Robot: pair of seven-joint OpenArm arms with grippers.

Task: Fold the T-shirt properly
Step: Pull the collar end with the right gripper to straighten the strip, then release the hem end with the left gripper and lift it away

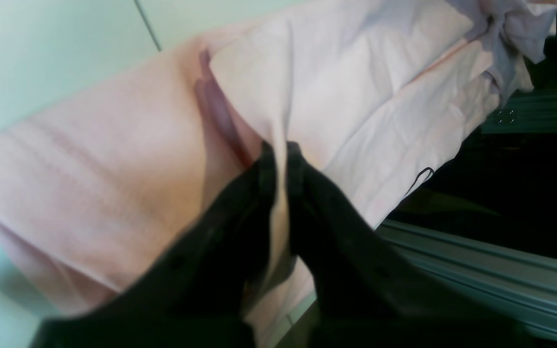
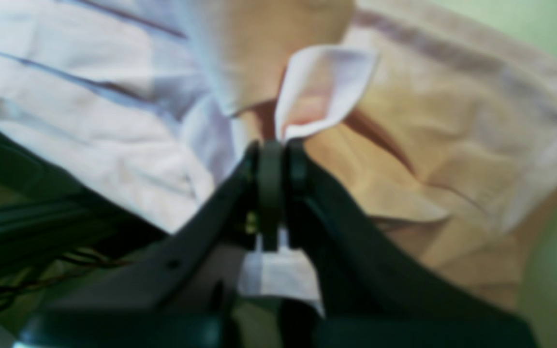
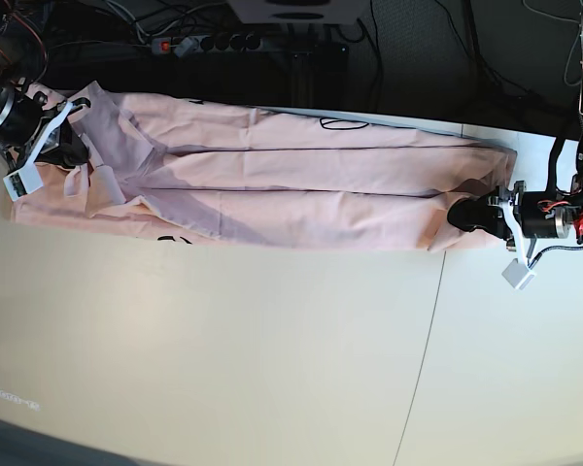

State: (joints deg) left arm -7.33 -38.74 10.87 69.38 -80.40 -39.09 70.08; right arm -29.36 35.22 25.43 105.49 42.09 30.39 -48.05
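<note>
White table [image 3: 223, 369], stretched pink T-shirt [image 3: 272, 194]

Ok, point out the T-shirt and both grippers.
T-shirt [image 3: 301, 189]: base view, middle of the stretched pink cloth.
Left gripper [image 1: 281, 152]: left wrist view, between the tips pinching a fold.
Right gripper [image 2: 272, 147]: right wrist view, between the tips clamped on cloth.

Matte black tapering gripper fingers [image 1: 336, 232], white bracket plates on both wrists, black cylindrical joints, what look like red wires by the left arm [image 3: 549, 216]
</note>
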